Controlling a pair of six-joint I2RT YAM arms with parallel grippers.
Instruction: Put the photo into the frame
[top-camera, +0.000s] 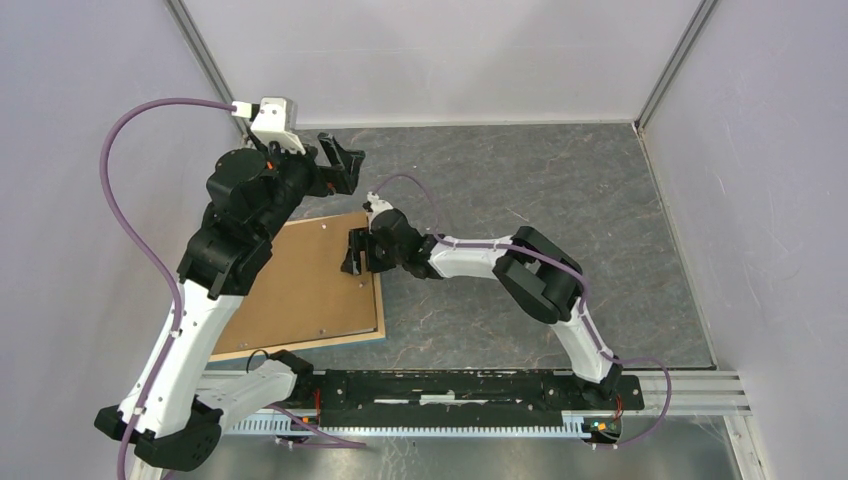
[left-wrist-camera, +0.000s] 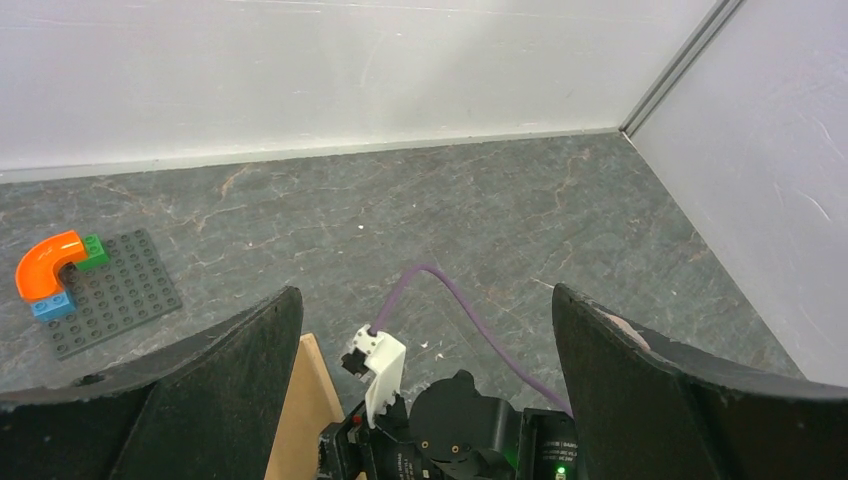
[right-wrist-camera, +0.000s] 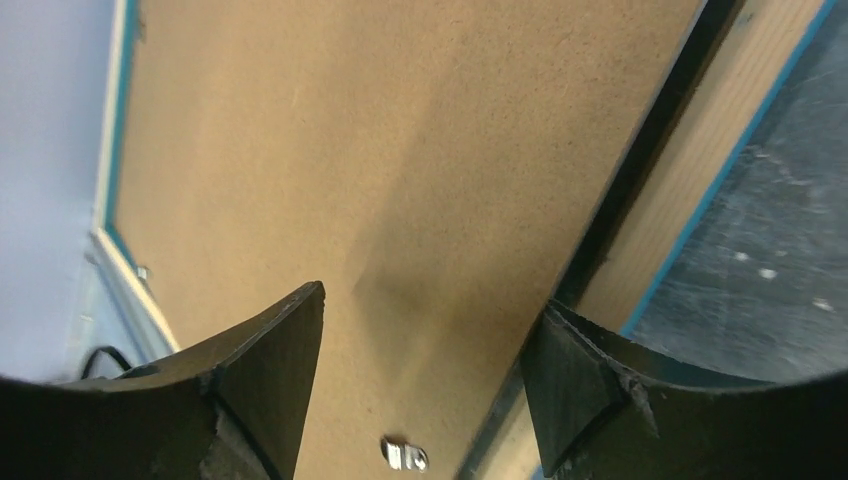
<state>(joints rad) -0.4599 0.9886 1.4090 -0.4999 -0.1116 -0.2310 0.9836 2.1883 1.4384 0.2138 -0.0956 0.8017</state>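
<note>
The frame (top-camera: 378, 300) lies flat at the left-centre of the table, back side up, with a light wood rim and a blue outer edge. The plain brown backing board (top-camera: 300, 290) sits inside it. The photo is not in view. My right gripper (top-camera: 356, 255) is open, low over the frame's right rim. In the right wrist view the gripper (right-wrist-camera: 432, 300) straddles the backing board (right-wrist-camera: 350, 150) and the rim (right-wrist-camera: 690, 190), with a small metal tab (right-wrist-camera: 405, 455) between the fingers. My left gripper (top-camera: 345, 165) is open and empty, raised behind the frame's far right corner; the left wrist view shows it (left-wrist-camera: 425, 295) above the right arm's wrist.
A dark grey studded baseplate (left-wrist-camera: 115, 290) with orange, green and blue bricks lies at the far left near the back wall. White walls enclose the table on three sides. A purple cable (left-wrist-camera: 470, 310) loops off the right wrist. The arms' mounting rail (top-camera: 450, 385) runs along the near edge.
</note>
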